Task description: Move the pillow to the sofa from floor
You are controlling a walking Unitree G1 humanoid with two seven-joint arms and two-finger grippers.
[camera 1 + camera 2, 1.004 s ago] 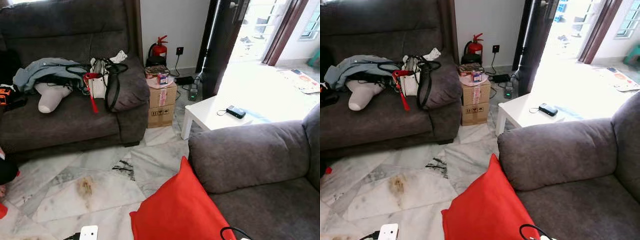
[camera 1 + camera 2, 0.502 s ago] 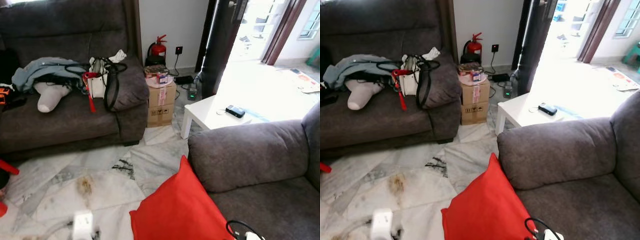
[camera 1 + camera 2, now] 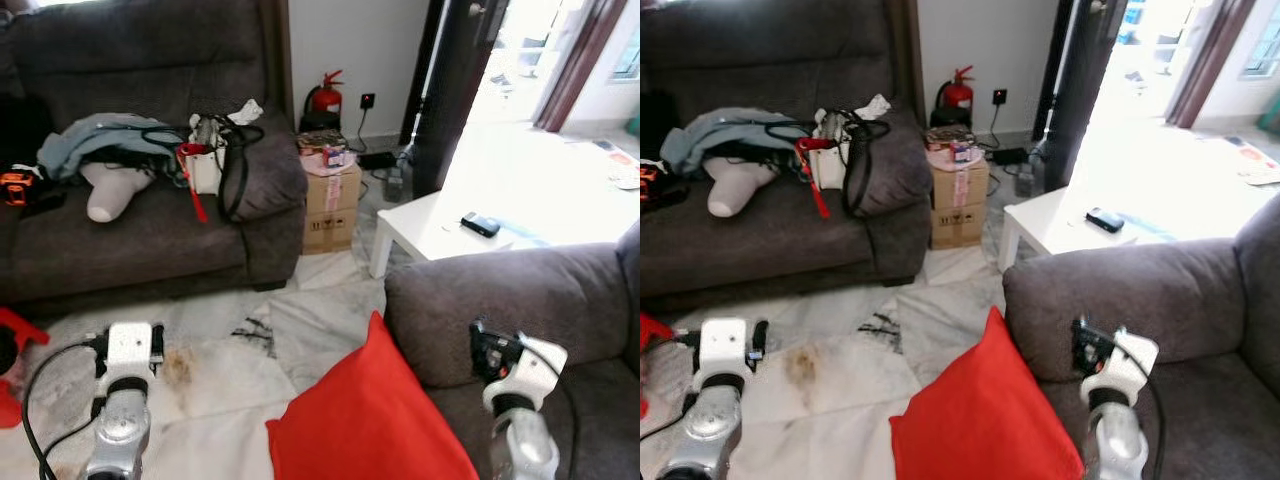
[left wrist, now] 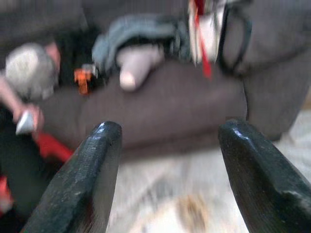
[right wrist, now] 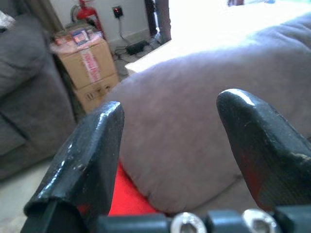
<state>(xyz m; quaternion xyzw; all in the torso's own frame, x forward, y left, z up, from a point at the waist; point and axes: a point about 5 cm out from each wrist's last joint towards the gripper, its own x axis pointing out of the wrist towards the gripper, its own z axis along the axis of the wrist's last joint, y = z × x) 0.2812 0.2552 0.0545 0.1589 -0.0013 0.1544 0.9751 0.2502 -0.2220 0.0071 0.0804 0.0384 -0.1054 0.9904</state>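
A red pillow stands on the marble floor, leaning against the armrest of the near grey sofa; it also appears as the red pillow in the right wrist view. My right gripper is open and empty, raised beside the pillow and facing that armrest. The right arm stands just right of the pillow. My left gripper is open and empty, held over the floor and pointing at the far grey sofa. The left arm is well left of the pillow.
Bags and clothes lie on the far sofa. Stacked cardboard boxes and a fire extinguisher stand beside it. A white low table sits behind the near sofa. A person's hand shows blurred at the far sofa's end.
Both arms have risen from the bottom edge into full view, the left over the floor, the right next to the pillow. The pillow has not moved.
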